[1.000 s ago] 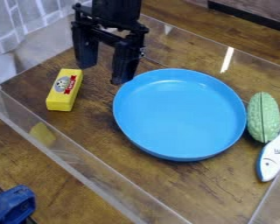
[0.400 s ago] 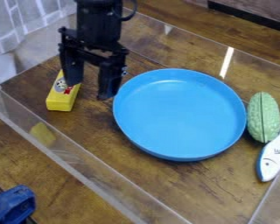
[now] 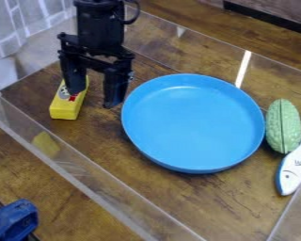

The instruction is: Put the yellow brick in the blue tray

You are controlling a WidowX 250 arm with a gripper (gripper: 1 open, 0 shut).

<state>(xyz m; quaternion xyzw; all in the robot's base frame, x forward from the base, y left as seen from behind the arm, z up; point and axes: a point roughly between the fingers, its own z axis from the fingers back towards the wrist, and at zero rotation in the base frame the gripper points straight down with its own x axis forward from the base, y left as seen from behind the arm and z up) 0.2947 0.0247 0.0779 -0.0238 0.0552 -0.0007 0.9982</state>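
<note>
The yellow brick (image 3: 68, 103) lies on the wooden table at the left, its round red-and-white label partly hidden behind my gripper. My black gripper (image 3: 95, 90) points straight down and stands open, one finger (image 3: 72, 79) over the brick's far end and the other finger (image 3: 117, 89) to the brick's right, between it and the tray. Nothing is held. The blue tray (image 3: 241, 146), a large round shallow dish, sits empty right of the gripper in the middle of the table.
A green oval object (image 3: 284, 125) lies right of the tray, with a white and blue toy fish just below it. A dark blue plastic clamp (image 3: 11, 219) shows at the bottom left corner. Clear plastic walls stand around the work area.
The open gripper has come down and shifted left, from behind the tray's rim to right at the yellow brick. The brick and the tray have stayed put.
</note>
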